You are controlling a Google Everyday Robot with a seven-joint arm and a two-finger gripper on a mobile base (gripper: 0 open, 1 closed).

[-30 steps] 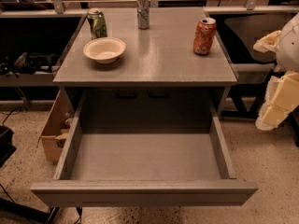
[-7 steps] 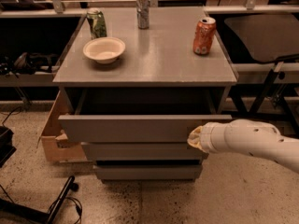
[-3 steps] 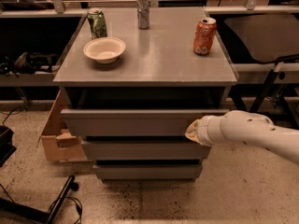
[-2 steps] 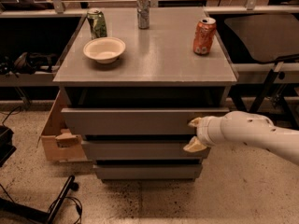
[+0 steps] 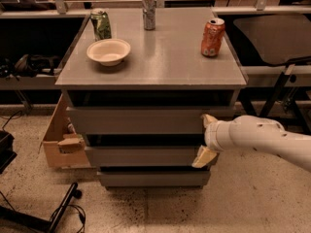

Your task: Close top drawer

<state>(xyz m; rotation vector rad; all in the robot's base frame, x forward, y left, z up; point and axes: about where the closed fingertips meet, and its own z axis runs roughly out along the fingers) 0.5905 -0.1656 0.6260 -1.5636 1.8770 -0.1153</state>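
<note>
The top drawer (image 5: 141, 119) is a wide matte-grey flat front under the grey cabinet top (image 5: 155, 57). It sits nearly flush with the cabinet, its interior hidden. My gripper (image 5: 206, 140), on a white arm reaching in from the right, is open at the drawer's right end. One tan finger (image 5: 209, 120) touches the top drawer's front and the other finger (image 5: 203, 157) hangs lower, in front of the middle drawer front (image 5: 141, 155).
On the cabinet top stand a green can (image 5: 101, 24), a silver can (image 5: 149, 11), an orange can (image 5: 213, 37) and a white bowl (image 5: 109, 51). A cardboard box (image 5: 60, 137) sits left of the cabinet. A black cable and stand leg (image 5: 53, 212) lie on the floor.
The drawer went from fully pulled out to nearly shut. In the last second my gripper's fingers spread apart at its right end; the arm has barely moved.
</note>
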